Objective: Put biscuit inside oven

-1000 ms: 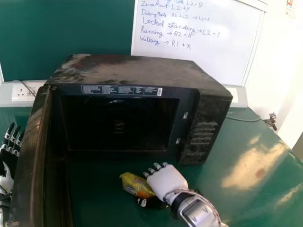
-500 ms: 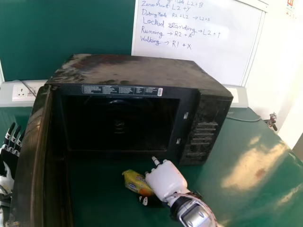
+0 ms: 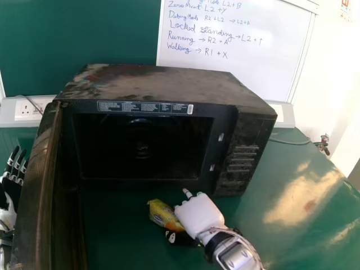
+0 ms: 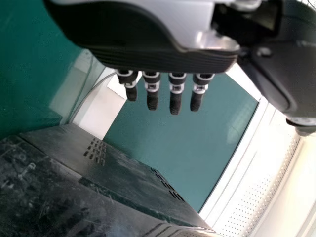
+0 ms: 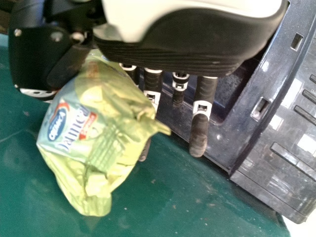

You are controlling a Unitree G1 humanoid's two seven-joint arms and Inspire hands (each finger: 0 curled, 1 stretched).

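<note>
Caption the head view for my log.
Right hand closed on the yellow biscuit packet before the open microwave oven.

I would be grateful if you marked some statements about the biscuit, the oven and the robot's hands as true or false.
1. The oven has its door open. True.
2. The right hand is at the biscuit packet. True.
3. The biscuit packet lies inside the oven. False: it is outside, in front of the oven.
4. The left hand has its fingers curled into a fist. False: its fingers are straight.
5. A whiteboard with writing on it is behind the oven. True.
6. The biscuit packet is plain black. False: it is mostly yellow-green, with print.
</note>
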